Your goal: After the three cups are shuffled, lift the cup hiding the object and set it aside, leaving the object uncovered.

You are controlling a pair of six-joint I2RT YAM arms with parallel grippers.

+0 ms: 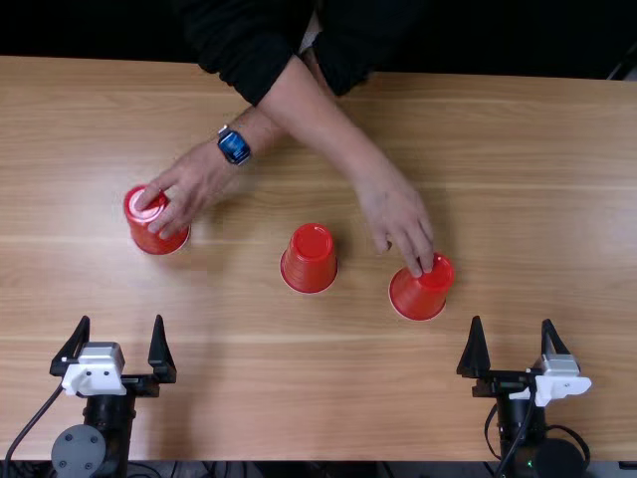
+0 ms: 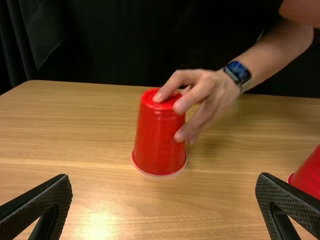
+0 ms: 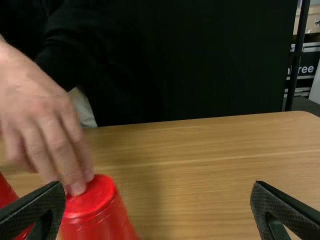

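The light brown wooden table (image 1: 557, 149) carries three red cups, all mouth down in a loose row across its middle. A person in black sleeves (image 1: 249, 45) leans in over the far edge, with bare forearms (image 1: 318, 110) crossed above the wood.

The watch hand (image 1: 194, 184) stretches toward the table's left side. Its fingertips rest on the upturned base of the left cup (image 1: 154, 224), with the other fingers curled against the cup's side. The other hand (image 1: 403, 224) stretches toward the right side, and its fingertips press on the base of the right cup (image 1: 422, 289).

The left cup stands farthest from the near edge and the right cup closest to it. The middle cup (image 1: 310, 261) stands between them with no hand on it, well apart from both. Which cup covers the object cannot be told.

The left pincer (image 1: 119, 324) hangs by the near edge toward the left corner. Its two fingers are spread wide and released, with nothing between them, and the left cup stands well beyond it. The right pincer (image 1: 511, 324) hangs by the near edge toward the right corner, likewise spread and released. The right cup is near it, a little farther onto the table and toward the middle.

A blue-faced watch (image 1: 235, 146) sits on the wrist of the watch hand.
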